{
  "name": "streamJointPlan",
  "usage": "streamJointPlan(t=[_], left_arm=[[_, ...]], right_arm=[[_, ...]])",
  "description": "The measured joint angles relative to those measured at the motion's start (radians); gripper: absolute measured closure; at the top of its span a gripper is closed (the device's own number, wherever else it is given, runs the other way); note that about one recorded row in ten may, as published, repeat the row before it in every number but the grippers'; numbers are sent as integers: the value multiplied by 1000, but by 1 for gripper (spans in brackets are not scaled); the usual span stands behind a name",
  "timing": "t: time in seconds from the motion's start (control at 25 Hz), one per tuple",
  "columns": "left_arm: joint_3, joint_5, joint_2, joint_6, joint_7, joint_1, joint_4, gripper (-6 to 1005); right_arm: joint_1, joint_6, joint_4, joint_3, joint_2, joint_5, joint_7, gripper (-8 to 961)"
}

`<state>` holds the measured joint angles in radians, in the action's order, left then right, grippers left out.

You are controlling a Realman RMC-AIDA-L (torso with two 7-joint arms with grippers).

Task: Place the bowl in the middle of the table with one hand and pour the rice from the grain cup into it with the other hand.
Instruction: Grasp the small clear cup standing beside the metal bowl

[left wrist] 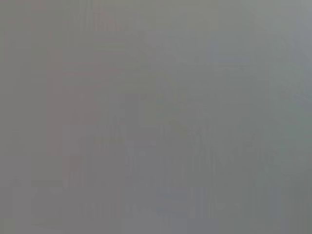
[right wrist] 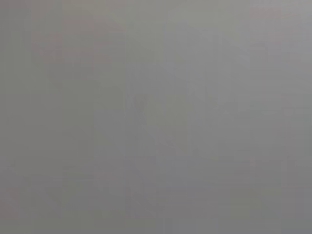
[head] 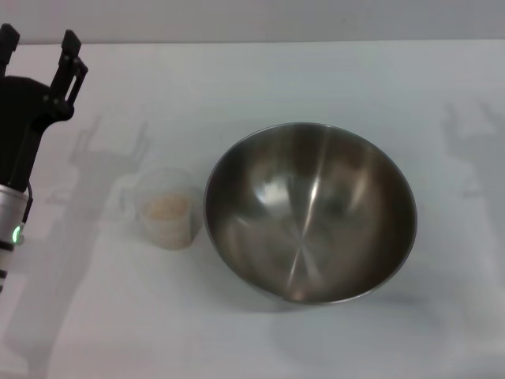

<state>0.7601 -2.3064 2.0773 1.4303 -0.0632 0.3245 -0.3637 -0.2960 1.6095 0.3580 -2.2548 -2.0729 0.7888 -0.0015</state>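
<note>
The large round stainless-steel mixing bowl (head: 310, 212) sits on the plain white matte tabletop (head: 260, 79), roughly central and slightly toward the robot's right, its rim tilted so the shiny brushed interior faces the head camera; the inside appears empty. Just beside it on the robot's left, close to the bowl wall though contact cannot be confirmed, stands the small translucent plastic grain cup (head: 166, 208), upright, with pale beige rice (head: 166, 207) showing in it and a faint side handle facing away from the bowl. The black left gripper (head: 39, 49) hangs at the far left edge, well apart from the cup, its two visible fingers spread and holding nothing. The right gripper is not in view, and both wrist views show only featureless grey. Judgement on handling: the bowl is rigid, smooth and likely slippery, and its rounded base may rock, so the thin rim is the sensible purchase. The cup looks light, thin-walled and liable to flex or tip; a moderate grasp across the body or at the handle, kept upright until over the bowl, seems advisable. The loose rice will spill readily if the cup is jolted.
</note>
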Motion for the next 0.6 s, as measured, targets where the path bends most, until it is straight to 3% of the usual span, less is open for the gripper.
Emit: streamJointPlan(t=[0.2,0.44,0.6], left_arm=[[-45,-2,1,-3,8,-30,14,265],[-100,1,1,-31,12,-73,28,266],[-153,-4,1,-29,34,-136,29,267]], right_arm=[[-25,17,-213,33,11,3,224,429],[-35,13,-285,87,24,6,253,430],[-61,-33,-312,103,37,9,255,430]])
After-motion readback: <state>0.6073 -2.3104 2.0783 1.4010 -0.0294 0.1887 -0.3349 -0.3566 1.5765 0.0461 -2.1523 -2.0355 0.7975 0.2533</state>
